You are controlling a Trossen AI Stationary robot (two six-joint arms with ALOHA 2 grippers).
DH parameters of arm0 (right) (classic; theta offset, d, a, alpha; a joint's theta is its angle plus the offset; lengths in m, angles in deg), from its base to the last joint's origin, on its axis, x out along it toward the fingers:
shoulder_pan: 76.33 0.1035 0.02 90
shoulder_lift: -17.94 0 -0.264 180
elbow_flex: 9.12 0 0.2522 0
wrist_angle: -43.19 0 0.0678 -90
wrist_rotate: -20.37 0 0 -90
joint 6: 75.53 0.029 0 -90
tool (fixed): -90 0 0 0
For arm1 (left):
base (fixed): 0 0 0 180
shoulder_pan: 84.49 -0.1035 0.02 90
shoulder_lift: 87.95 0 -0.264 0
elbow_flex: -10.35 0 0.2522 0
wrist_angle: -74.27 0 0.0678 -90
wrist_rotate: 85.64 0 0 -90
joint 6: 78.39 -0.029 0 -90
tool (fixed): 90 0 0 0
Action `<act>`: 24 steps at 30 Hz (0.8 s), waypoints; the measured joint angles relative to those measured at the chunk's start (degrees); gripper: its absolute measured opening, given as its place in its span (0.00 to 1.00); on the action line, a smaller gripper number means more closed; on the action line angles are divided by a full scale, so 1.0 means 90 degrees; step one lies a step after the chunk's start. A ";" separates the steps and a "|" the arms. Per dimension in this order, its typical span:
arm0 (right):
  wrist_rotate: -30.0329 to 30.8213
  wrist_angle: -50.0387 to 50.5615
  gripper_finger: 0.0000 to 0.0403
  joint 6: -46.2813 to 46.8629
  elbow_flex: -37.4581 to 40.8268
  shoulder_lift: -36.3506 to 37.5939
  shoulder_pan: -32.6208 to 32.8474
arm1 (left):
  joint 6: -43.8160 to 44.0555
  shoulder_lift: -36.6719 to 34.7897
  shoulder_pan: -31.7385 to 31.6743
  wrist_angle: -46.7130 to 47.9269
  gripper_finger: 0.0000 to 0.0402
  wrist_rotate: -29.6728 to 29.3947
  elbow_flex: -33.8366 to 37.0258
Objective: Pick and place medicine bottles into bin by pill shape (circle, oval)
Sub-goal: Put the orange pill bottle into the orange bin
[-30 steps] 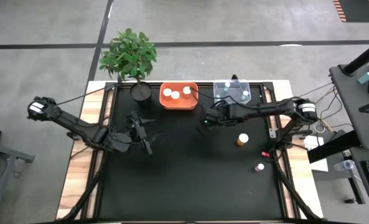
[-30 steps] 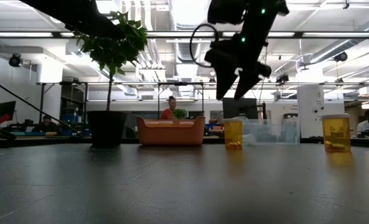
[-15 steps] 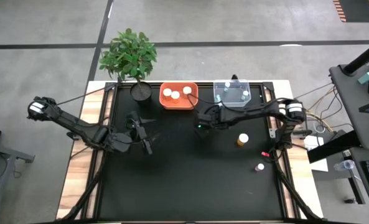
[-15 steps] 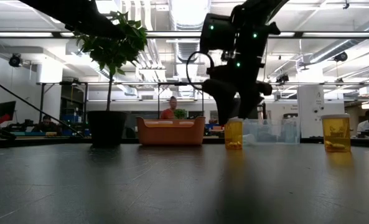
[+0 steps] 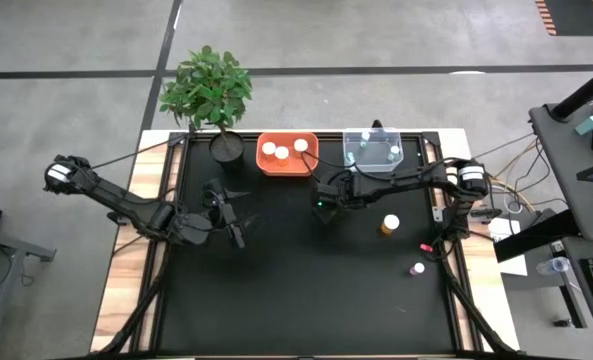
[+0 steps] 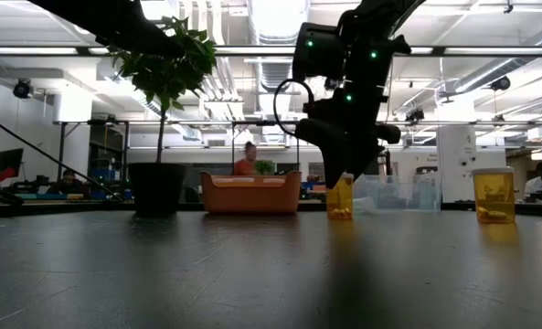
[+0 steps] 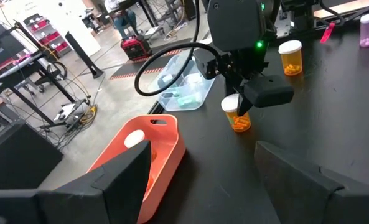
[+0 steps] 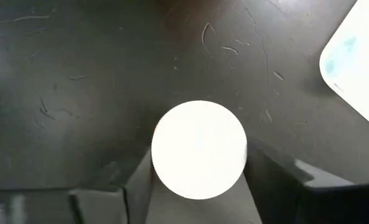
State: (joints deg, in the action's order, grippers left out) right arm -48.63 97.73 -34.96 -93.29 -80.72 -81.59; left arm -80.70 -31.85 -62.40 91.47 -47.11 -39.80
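My right gripper [image 5: 325,201] stands low over an amber bottle with a white round cap [image 8: 200,149], shut on it; the bottle also shows in the low view [image 6: 340,196] and the left wrist view [image 7: 237,116]. My gripper hides it in the high view. A second amber bottle [image 5: 389,224] and a tiny pink bottle [image 5: 417,268] with a white cap stand on the mat to the right. My left gripper [image 5: 226,213] waits open and empty at the table's left-middle. My right gripper has the bottle's white cap [image 8: 165,149] pinched between its two fingers [image 8: 131,186], one on either side. The fingers come from above, pointing down. The bottle stands with its base on the table [image 6: 340,216], leaning a little in the left wrist view.
An orange bin [image 5: 288,166] holding white-capped bottles and a clear bin [image 5: 374,163] holding small bottles stand at the far edge. A potted green plant [image 5: 208,90] stands at the far left corner. The black mat [image 5: 296,290] is bare in its near half but for the tiny pink bottle at the right.
My right gripper has come down and slightly toward the table's left, from above the amber bottle onto its cap. The bottle has shifted a little on the table.
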 joint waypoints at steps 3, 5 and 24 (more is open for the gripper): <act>-0.0006 0.0000 0.48 -0.0011 0.0000 0.0009 0.0000 | 0.0002 0.0000 0.0000 0.0002 0.67 0.0000 0.0000; -0.0027 0.0002 0.48 -0.0047 0.0000 0.0033 -0.0002 | 0.0002 0.0000 0.0000 0.0001 0.67 0.0000 0.0000; -0.0530 0.0310 0.51 -0.0828 -0.1522 0.0123 0.0015 | -0.0037 -0.0010 0.0005 0.0007 0.67 0.0002 0.0005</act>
State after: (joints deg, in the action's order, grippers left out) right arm -53.40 100.51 -42.41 -106.99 -79.61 -81.45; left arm -81.04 -31.94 -62.36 91.53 -47.08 -39.75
